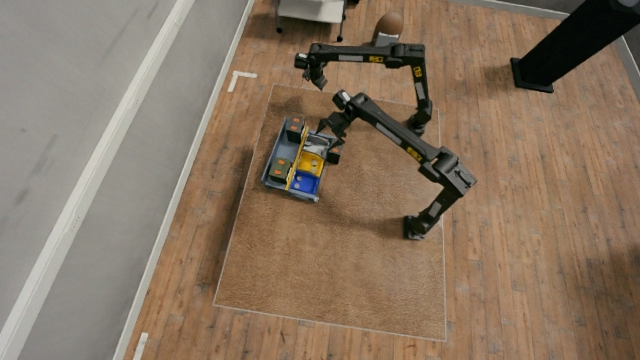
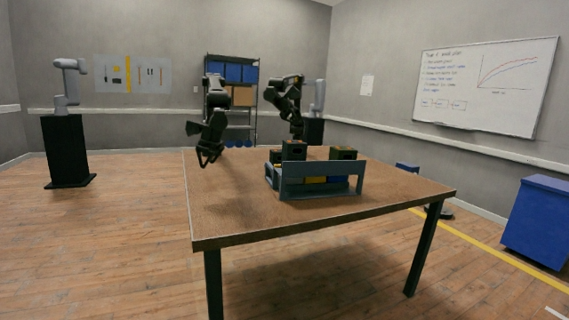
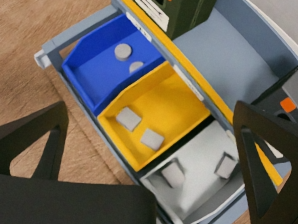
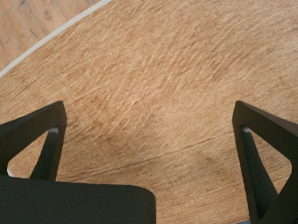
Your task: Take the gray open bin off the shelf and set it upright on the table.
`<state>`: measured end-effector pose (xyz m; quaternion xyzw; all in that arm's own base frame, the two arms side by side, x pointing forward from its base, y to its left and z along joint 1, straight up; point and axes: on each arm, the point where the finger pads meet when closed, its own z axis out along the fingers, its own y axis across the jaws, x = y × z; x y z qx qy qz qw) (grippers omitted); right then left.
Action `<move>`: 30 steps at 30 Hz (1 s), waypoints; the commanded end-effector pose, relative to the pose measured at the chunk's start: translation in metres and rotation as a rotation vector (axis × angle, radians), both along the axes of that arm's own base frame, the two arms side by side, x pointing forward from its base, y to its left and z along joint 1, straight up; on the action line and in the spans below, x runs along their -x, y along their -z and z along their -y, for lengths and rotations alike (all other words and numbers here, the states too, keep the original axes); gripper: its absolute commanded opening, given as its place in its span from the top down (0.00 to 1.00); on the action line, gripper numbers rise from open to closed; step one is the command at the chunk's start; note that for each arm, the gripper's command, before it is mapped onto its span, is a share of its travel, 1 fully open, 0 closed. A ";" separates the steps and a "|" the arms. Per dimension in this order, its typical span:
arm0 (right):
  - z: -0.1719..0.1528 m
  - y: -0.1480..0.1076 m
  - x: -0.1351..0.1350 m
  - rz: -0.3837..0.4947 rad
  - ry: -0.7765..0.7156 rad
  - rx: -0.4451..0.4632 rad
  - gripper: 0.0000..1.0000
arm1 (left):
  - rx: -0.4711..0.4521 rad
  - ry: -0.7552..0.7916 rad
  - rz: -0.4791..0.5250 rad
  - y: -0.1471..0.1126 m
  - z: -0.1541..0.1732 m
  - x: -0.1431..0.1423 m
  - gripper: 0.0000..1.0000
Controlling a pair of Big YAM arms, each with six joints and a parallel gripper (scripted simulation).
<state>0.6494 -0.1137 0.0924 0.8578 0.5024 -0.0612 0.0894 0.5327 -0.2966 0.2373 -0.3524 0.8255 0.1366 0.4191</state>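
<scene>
The gray bin [image 1: 315,145] [image 3: 201,159] stands at one end of the bin row on the blue-gray shelf [image 1: 286,150] [image 2: 320,169] [image 3: 235,55], with two gray blocks in it. The yellow bin [image 1: 310,164] [image 3: 167,110] in the middle holds two light blocks. The blue bin [image 1: 303,185] [image 3: 97,67] at the other end holds two round gray parts. My left gripper [image 1: 326,139] [image 3: 150,110] is open and empty above the bins, near the gray one. My right gripper [image 1: 314,82] [image 2: 209,161] [image 4: 149,109] is open and empty, away from the shelf, above the table's edge area.
A dark box [image 1: 295,129] [image 2: 294,151] and a green box [image 1: 280,170] [image 2: 343,153] [image 3: 187,15] stand on the shelf behind the yellow-edged divider. The brown table [image 1: 330,260] [image 2: 231,200] extends around the shelf.
</scene>
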 end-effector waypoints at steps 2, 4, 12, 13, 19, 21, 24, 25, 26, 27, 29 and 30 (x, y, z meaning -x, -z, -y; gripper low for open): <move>0.000 -0.008 -0.002 0.014 0.000 0.002 0.00 | 0.009 0.000 0.010 -0.007 0.000 -0.001 0.00; 0.000 -0.008 -0.002 0.014 0.000 0.002 0.00 | 0.009 0.000 0.010 -0.007 0.000 -0.001 0.00; 0.000 -0.008 -0.002 0.014 0.000 0.002 0.00 | 0.009 0.000 0.010 -0.007 0.000 -0.001 0.00; 0.000 -0.008 -0.002 0.014 0.000 0.002 0.00 | 0.009 0.000 0.010 -0.007 0.000 -0.001 0.00; 0.000 -0.008 -0.002 0.014 0.000 0.002 0.00 | 0.027 0.000 0.031 -0.017 0.004 -0.005 0.00; 0.001 -0.008 -0.002 0.015 0.000 0.002 0.00 | 0.027 0.000 0.031 -0.017 0.004 -0.005 0.00; 0.002 -0.008 -0.002 0.017 -0.001 0.002 0.00 | 0.027 0.000 0.031 -0.017 0.004 -0.005 0.00; 0.003 -0.009 -0.002 0.018 -0.001 0.002 0.00 | 0.027 0.000 0.031 -0.017 0.004 -0.005 0.00; 0.004 -0.009 -0.002 0.019 -0.002 0.002 0.00 | 0.027 0.000 0.031 -0.017 0.004 -0.005 0.00; 0.005 -0.010 -0.002 0.021 -0.002 0.002 0.00 | 0.027 0.000 0.031 -0.017 0.004 -0.005 0.00; 0.009 -0.011 -0.001 0.025 -0.004 0.002 0.00 | 0.027 0.000 0.031 -0.017 0.004 -0.005 0.00; 0.011 -0.012 -0.001 0.027 -0.005 0.002 0.00 | 0.027 0.000 0.031 -0.017 0.004 -0.005 0.00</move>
